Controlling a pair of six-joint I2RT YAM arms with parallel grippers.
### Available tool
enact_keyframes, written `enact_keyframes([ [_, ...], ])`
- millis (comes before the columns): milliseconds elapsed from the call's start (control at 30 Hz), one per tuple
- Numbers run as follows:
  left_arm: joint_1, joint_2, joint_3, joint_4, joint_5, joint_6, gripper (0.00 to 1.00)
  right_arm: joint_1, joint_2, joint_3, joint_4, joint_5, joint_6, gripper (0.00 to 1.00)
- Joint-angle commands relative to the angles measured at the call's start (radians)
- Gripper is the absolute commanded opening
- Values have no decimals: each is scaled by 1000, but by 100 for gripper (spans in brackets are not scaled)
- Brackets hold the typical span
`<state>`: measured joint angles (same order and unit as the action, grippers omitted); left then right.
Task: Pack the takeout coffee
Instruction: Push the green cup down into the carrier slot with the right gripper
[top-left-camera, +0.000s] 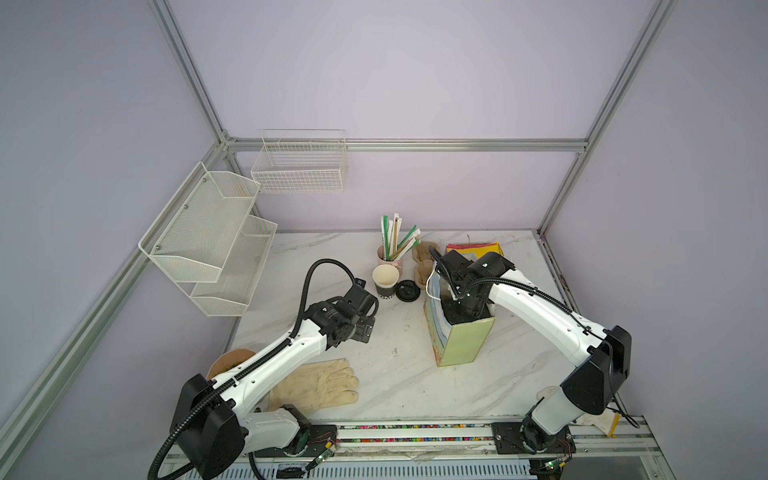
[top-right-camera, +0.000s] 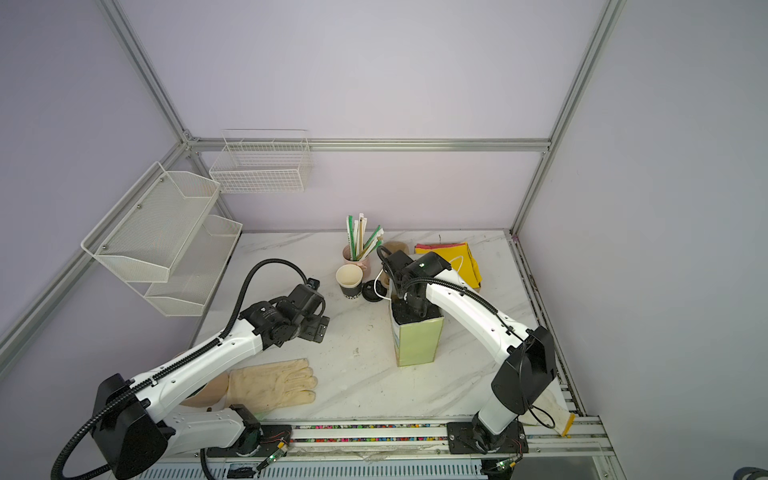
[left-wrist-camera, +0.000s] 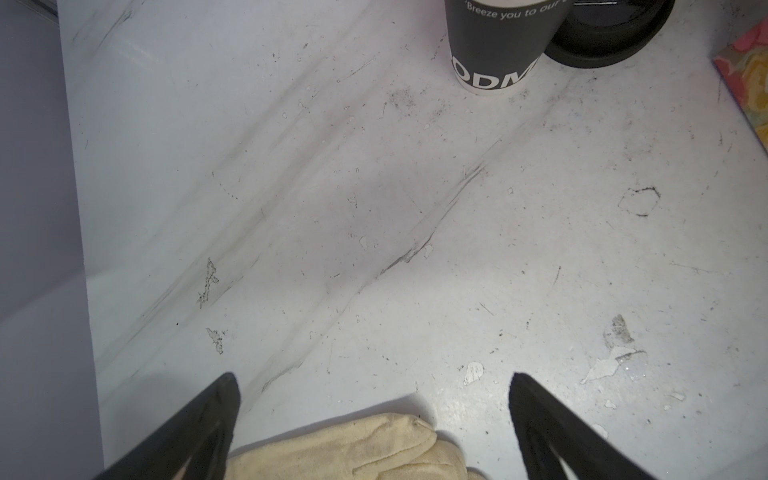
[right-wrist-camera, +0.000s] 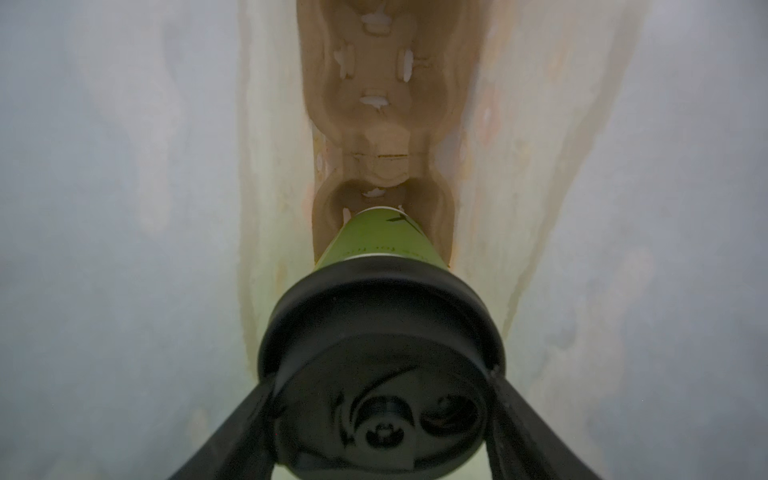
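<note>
The takeout coffee (right-wrist-camera: 382, 241), a light green paper cup under a black lid (right-wrist-camera: 380, 316), hangs inside the green paper bag (top-left-camera: 465, 340) (top-right-camera: 417, 343). My right gripper (right-wrist-camera: 382, 374) is shut on it, with a finger on each side of the lid. In both top views this gripper (top-left-camera: 461, 309) (top-right-camera: 415, 309) reaches down through the bag's mouth and hides the cup. The cup's base points at the near well of a brown pulp carrier (right-wrist-camera: 374, 104) on the bag's floor. My left gripper (left-wrist-camera: 374, 382) (top-left-camera: 363, 330) (top-right-camera: 318, 328) hovers open and empty over the table.
A cream glove (top-left-camera: 320, 384) (left-wrist-camera: 332, 449) lies just below the left gripper. Behind it stand a black lettered cup (top-left-camera: 385, 282) (left-wrist-camera: 498, 45), a loose black lid (top-left-camera: 408, 290), a pink cup of straws (top-left-camera: 390, 253) and yellow folded sheets (top-right-camera: 457, 259). Wire shelves (top-left-camera: 216, 237) hang on the left.
</note>
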<state>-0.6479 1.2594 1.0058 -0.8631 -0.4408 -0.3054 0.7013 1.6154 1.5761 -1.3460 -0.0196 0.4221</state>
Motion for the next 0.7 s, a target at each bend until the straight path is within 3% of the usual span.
enact_keyframes([
  [0, 8, 0, 75, -2, 5, 15, 100, 6, -24, -11, -32, -3, 15, 68],
  [667, 8, 15, 79, -10, 0, 14, 100, 5, -4, -18, -30, 23, 41, 67],
])
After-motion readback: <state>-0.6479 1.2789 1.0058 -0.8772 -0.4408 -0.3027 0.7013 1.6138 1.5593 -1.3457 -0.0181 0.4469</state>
